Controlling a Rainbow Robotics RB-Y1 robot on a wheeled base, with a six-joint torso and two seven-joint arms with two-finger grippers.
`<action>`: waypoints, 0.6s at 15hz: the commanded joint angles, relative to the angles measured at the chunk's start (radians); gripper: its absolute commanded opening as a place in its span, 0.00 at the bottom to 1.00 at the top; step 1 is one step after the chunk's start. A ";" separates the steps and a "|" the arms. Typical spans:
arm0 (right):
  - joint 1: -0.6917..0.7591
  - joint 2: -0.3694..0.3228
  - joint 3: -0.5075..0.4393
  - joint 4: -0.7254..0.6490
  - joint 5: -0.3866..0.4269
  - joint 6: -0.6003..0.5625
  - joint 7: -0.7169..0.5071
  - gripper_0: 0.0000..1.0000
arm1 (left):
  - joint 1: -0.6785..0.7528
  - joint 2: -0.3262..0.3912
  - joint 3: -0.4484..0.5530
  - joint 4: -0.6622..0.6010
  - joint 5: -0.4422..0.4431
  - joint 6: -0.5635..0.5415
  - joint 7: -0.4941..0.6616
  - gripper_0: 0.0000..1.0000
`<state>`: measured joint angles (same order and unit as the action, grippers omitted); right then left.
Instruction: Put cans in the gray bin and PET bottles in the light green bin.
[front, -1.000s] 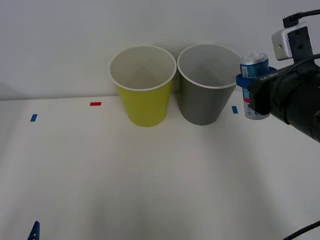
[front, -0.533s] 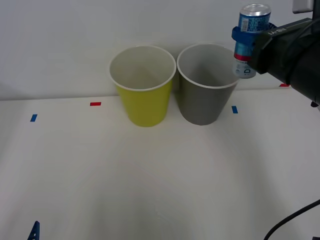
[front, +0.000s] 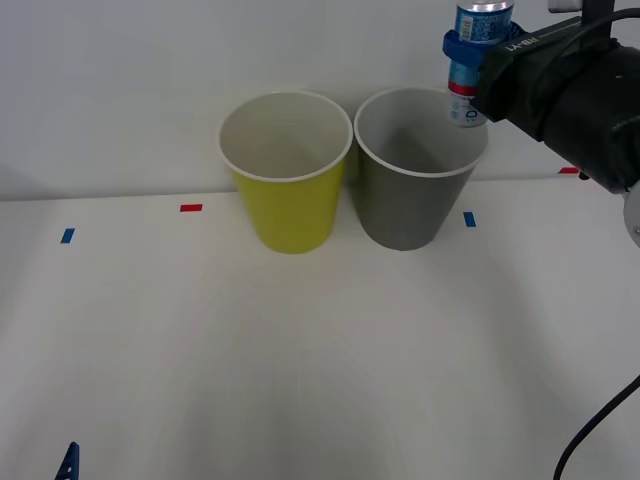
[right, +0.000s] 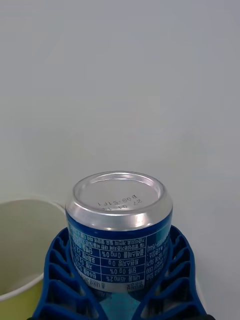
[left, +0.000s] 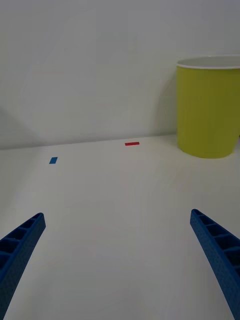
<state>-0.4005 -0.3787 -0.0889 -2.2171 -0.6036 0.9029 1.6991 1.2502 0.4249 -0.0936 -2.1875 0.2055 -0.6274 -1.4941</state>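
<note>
can end (right: 119, 200): you can read a stamped code, roughly "B08 51F1" with a second fainter line below it that you cannot make out.
can side panel (right: 120, 262): you see a white-lined table printed upside down, with "%0" repeated in its cells; the small characters beside them are too fine to read.
right arm housing (front: 527, 42): at about 1 o'clock from the gray bin (front: 410, 205), you find short white lettering, too small to read.
</note>
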 joint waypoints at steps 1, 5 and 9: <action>-0.014 -0.031 0.052 0.099 0.001 -0.125 -0.004 0.00 | 0.000 0.000 0.000 0.000 0.000 0.000 0.000 1.00; -0.027 -0.042 0.127 0.221 0.012 -0.282 -0.012 0.00 | 0.000 0.000 0.000 0.000 0.000 0.000 0.000 1.00; -0.054 -0.045 0.169 0.303 0.016 -0.374 -0.016 0.00 | 0.000 0.000 0.000 0.000 0.000 0.000 0.000 1.00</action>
<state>-0.4459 -0.4225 0.0743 -1.9299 -0.5896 0.5439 1.6834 1.2502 0.4249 -0.0936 -2.1875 0.2055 -0.6274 -1.4941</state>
